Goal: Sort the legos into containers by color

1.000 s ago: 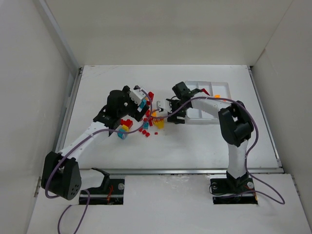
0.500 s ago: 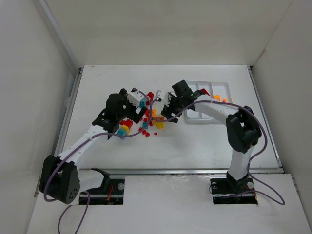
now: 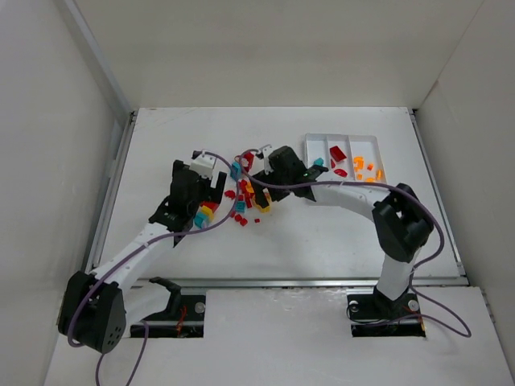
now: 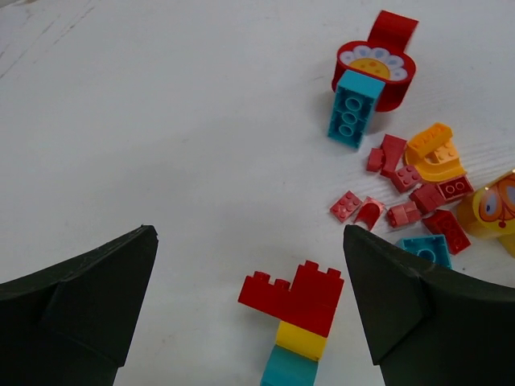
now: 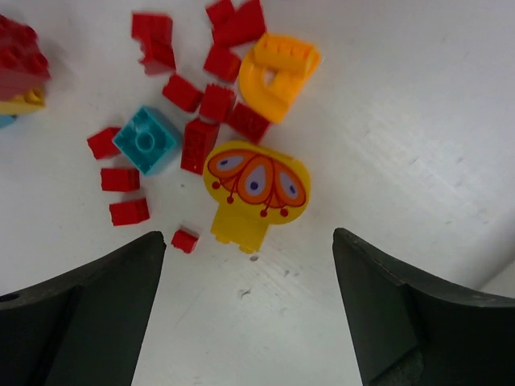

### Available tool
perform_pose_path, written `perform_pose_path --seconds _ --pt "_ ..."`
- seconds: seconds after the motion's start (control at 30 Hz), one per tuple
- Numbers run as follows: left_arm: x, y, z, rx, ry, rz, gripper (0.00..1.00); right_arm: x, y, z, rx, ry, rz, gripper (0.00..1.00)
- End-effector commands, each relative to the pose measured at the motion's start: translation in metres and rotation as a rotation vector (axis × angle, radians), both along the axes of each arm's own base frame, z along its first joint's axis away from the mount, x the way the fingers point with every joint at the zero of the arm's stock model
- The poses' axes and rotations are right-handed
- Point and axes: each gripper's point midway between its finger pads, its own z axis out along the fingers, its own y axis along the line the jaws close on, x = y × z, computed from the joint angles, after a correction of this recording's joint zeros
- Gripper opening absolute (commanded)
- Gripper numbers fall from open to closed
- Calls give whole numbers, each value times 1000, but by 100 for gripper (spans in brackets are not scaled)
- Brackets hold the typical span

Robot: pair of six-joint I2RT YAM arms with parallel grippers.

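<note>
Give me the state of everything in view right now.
left gripper, jaws open, empty
right gripper, jaws open, empty, over butterfly piece
tray, red pieces and orange pieces in separate compartments
red-yellow-teal stack, joined, lying on table
loose legos, scattered on table, unsorted

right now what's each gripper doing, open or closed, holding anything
left gripper: open, holding nothing; a brick stack lies on the table ahead of it
right gripper: open, holding nothing, over a yellow butterfly piece
</note>
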Motion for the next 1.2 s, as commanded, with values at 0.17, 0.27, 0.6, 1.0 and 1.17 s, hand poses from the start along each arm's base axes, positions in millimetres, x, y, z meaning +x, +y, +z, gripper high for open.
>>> perform_pose_path --seconds 0.17,0.27,0.6,1.0,1.17 --pt "-9 19 17 -81 -101 120 100 -14 5 -27 -40 114 -147 84" --pt "-13 19 15 -93 -100 114 100 -13 8 -27 -40 112 -172 82" --pt "-15 18 23 -96 -135 97 100 -1 20 -46 -88 115 -162 60" --pt "-32 -28 13 78 -100 -328 81 9 24 -21 -28 71 -77 0" --pt "-50 -51 32 334 -355 -654 100 -5 21 29 147 195 215 0"
